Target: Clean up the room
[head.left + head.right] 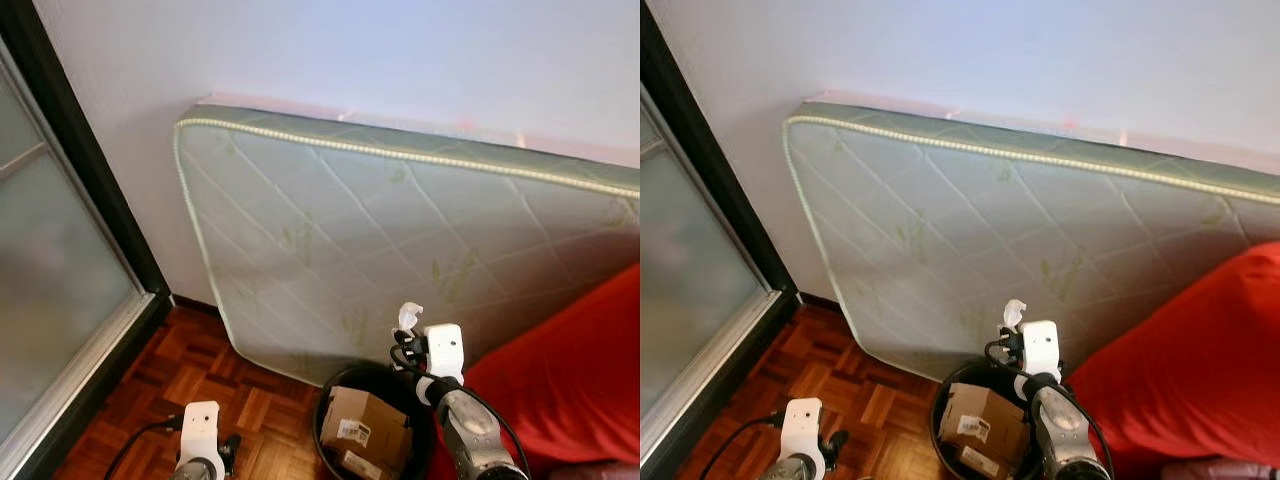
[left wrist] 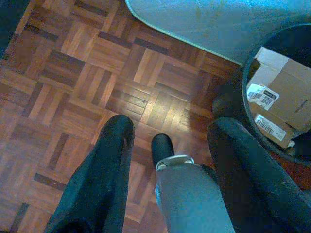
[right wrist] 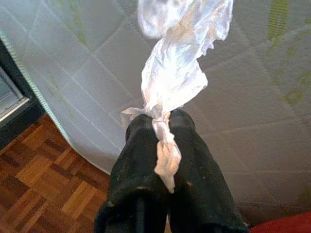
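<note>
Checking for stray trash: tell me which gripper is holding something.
The right gripper, raised above the black bin, pinches a crumpled white tissue; the left gripper is open over wood floor.

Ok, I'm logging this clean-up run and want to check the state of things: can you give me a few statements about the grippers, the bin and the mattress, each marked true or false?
1. The right gripper is shut on a white crumpled wrapper. True.
2. The black bin is empty. False: cardboard boxes lie inside it.
3. The left gripper holds a cardboard box. False: its fingers are open above the parquet floor, holding nothing.
4. The mattress leans against the wall. True.
5. The wrapper already lies in the bin. False: the right gripper holds it up, in front of the mattress.
</note>
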You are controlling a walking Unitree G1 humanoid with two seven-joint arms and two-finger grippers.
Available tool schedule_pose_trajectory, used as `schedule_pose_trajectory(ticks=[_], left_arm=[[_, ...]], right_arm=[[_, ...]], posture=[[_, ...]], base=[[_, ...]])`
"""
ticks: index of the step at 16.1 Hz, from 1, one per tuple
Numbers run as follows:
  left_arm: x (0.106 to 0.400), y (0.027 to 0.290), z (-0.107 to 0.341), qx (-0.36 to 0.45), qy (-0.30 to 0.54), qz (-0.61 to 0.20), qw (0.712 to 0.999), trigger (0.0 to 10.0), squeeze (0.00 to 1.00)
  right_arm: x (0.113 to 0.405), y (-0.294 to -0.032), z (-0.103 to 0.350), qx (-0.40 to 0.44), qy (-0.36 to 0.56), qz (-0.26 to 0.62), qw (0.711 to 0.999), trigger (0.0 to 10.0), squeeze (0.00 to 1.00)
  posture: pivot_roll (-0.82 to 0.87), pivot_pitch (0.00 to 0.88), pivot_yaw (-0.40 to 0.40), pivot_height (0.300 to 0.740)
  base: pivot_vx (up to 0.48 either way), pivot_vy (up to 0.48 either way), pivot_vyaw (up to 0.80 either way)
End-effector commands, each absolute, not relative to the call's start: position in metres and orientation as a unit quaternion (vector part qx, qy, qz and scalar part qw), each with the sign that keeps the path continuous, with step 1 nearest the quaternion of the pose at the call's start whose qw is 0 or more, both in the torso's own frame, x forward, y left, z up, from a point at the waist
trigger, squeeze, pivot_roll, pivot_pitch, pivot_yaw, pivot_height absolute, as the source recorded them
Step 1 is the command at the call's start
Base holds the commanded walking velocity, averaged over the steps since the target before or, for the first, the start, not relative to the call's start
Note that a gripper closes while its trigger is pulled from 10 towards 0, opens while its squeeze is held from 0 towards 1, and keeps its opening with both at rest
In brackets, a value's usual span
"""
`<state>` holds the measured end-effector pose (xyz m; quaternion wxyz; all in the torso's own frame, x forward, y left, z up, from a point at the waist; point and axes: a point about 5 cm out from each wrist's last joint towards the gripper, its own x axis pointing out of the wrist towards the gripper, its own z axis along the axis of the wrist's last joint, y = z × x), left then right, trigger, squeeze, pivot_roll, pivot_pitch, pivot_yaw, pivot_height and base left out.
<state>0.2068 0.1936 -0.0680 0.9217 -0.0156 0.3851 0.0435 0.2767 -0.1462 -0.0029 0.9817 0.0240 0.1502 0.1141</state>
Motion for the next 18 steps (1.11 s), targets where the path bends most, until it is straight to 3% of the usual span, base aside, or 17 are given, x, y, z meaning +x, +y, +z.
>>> schedule_pose_trajectory(ticks=[1, 6, 18], left_arm=[[0.2012, 0.1939, -0.0716, -0.014, 0.398, 0.040, 0.916, 10.0, 0.00], [0.1994, 0.1942, -0.0726, -0.014, 0.401, 0.040, 0.915, 10.0, 0.00], [0.1965, 0.1948, -0.0738, -0.012, 0.402, 0.038, 0.915, 10.0, 0.00]], right_arm=[[0.2785, -0.1463, -0.0012, 0.021, 0.148, 0.113, 0.982, 10.0, 0.00], [0.2792, -0.1447, -0.0018, 0.016, 0.155, 0.116, 0.981, 10.0, 0.00], [0.2780, -0.1420, -0.0009, 0.023, 0.146, 0.122, 0.982, 10.0, 0.00]], posture=[[-0.04, 0.034, -0.025, 0.681], [-0.04, 0.037, -0.026, 0.638], [-0.04, 0.039, -0.022, 0.638]], base=[[0.000, 0.000, 0.00], [0.000, 0.000, 0.00], [0.000, 0.000, 0.00]])
